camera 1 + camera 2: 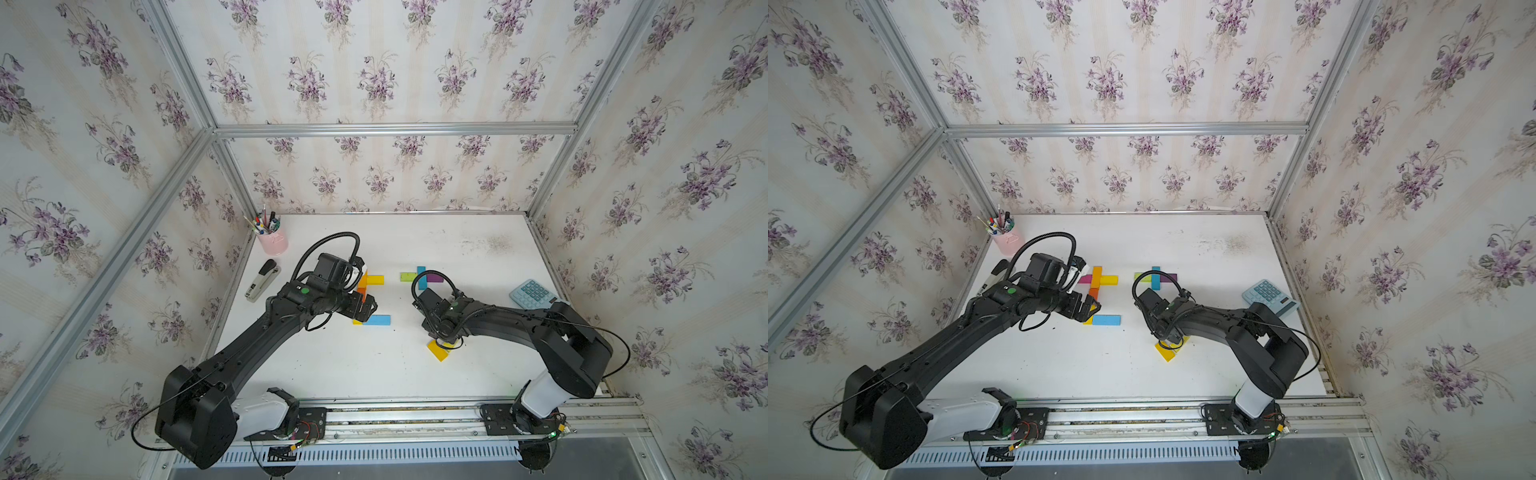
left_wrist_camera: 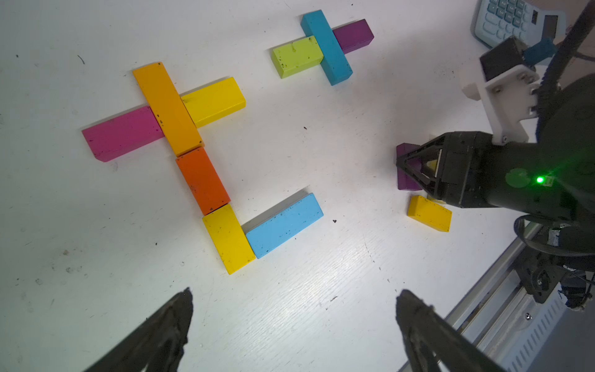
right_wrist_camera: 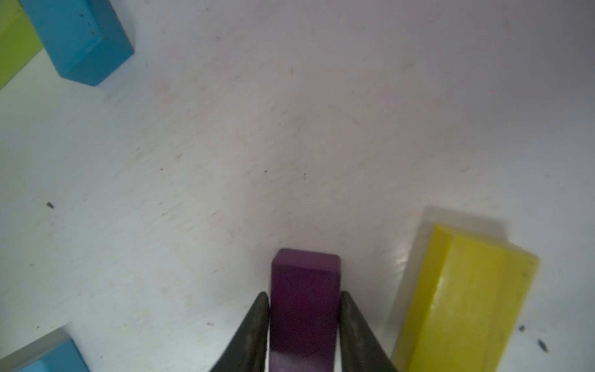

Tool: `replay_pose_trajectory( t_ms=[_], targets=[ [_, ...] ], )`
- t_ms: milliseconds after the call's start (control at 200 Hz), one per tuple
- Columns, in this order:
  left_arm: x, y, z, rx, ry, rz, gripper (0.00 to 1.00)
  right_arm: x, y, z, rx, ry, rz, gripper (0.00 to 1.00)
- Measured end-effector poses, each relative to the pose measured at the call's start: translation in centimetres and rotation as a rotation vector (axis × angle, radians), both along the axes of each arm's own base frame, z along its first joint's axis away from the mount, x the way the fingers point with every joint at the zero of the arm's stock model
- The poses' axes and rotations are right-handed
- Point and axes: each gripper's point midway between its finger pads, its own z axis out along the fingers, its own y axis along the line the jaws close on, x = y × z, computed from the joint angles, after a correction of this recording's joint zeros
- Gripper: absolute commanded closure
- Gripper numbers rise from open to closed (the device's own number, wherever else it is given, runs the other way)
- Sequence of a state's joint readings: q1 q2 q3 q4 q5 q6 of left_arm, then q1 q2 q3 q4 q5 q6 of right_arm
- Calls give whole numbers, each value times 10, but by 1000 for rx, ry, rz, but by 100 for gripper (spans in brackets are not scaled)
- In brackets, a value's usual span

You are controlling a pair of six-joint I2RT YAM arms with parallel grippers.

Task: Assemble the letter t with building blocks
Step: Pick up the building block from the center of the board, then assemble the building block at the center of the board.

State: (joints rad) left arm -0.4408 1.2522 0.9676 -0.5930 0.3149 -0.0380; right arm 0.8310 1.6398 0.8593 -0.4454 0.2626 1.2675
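You're at the pick-up step: your right pincer (image 3: 304,294) grips the small dark purple rectangular block (image 3: 306,273) by its sides, beside the loose yellow block (image 1: 438,351) right of centre in a top view, your left pincer (image 2: 296,291) gapes empty, and next likely comes a lift up-frame to lengthen the teal bar (image 1: 421,277).

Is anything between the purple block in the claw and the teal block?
Nothing visible. The right gripper is shut on the purple block; only bare table lies up to the teal block. The yellow block sits aside.
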Motion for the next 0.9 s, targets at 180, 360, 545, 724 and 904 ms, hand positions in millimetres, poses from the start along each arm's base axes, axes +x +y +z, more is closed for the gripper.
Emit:
replay_pose_trajectory(
  t_ms=[180, 360, 545, 724, 904],
  targets=[
    [0, -1, 0, -5, 2, -3, 0, 4, 2, 0, -15, 12, 56, 74],
    [1, -4, 3, -23, 5, 2, 0, 16, 15, 9, -22, 6, 188, 78],
    [4, -7, -1, -31, 28, 10, 0, 37, 32, 30, -40, -43, 314, 78],
    [12, -11, -2, -31, 38, 14, 0, 55, 31, 35, -52, -44, 362, 78],
    [21, -15, -1, -29, 42, 15, 0, 62, 25, 28, -60, -16, 397, 79]
  ],
)
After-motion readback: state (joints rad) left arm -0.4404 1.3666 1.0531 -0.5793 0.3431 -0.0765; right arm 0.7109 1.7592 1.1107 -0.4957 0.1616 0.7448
